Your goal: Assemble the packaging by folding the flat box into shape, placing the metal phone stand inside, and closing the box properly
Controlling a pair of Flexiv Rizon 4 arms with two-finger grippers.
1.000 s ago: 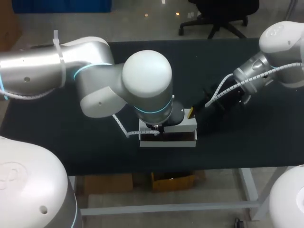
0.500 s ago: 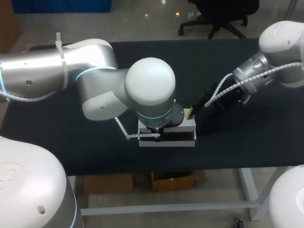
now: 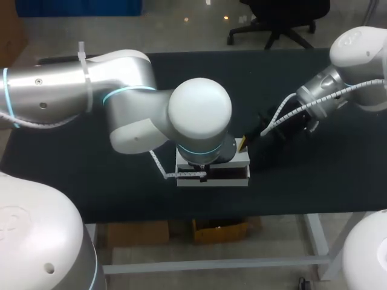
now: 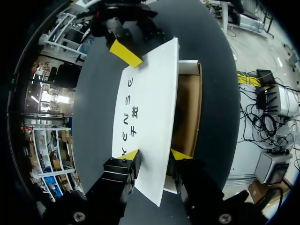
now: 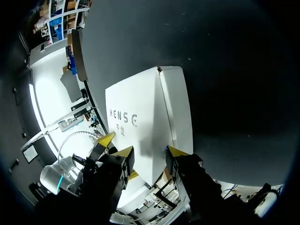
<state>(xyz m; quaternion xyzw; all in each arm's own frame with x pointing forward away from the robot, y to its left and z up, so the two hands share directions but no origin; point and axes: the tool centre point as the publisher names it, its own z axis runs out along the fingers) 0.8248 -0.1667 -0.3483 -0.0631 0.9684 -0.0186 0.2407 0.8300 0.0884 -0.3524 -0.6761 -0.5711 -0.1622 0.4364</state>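
The white box [image 3: 233, 172] lies near the table's front middle, brown inside [image 4: 187, 112]. Its printed lid [image 4: 145, 117] leans over the opening and leaves a gap along one long side. My left gripper [image 4: 154, 155] is open and straddles the lid's free edge at the near end, one fingertip [image 4: 132, 154] over the lid top and the other over the opening. My right gripper [image 5: 149, 152] is open at the box's other end, above the lid [image 5: 136, 126]. One of its fingers [image 4: 125, 52] rests on the lid's far corner. No phone stand shows.
The black table [image 3: 72, 175] stretches wide to both sides of the box. Its front edge [image 3: 199, 217] runs close below the box. My left arm's bulky elbow [image 3: 199, 112] hangs over the box's left half and hides it from above.
My left arm has shifted a little to the right and toward the front over the box, and its fingers have narrowed slightly. The right arm and the box have stayed put.
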